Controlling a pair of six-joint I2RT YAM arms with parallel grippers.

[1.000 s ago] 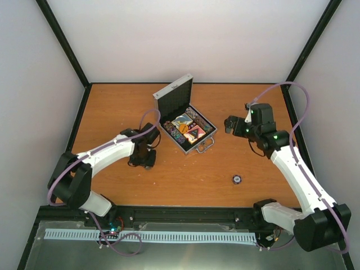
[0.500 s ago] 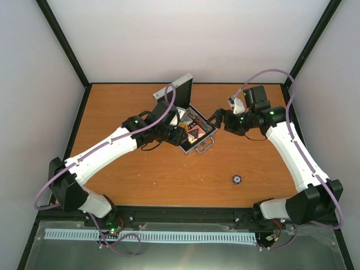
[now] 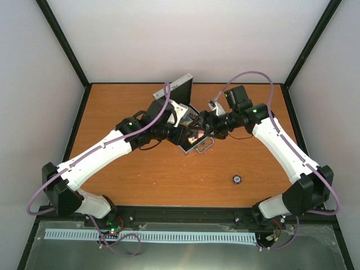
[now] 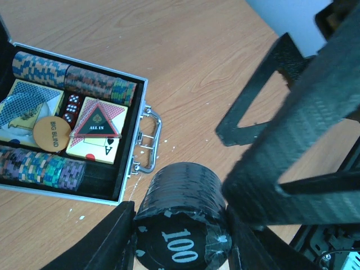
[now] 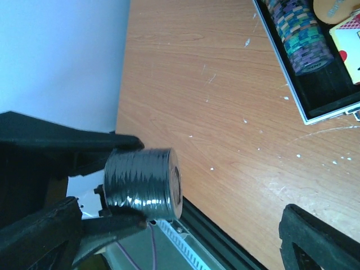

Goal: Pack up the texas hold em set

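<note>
Left arm (image 3: 107, 149) stretched to case (image 3: 175, 91), left hand (image 4: 180, 236) gripping black chip stack (image 4: 181, 216)

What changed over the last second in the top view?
Both arms swung in from the sides toward the case. The left tool, shut on a black chip stack, and the open right tool now meet over the case's handle side. Whether the stack was already held earlier cannot be told. The case, its open lid and the small disc on the table stayed put.

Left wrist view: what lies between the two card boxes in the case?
Dark red dice and the orange Big Blind disc, shown in the left wrist view.
</note>
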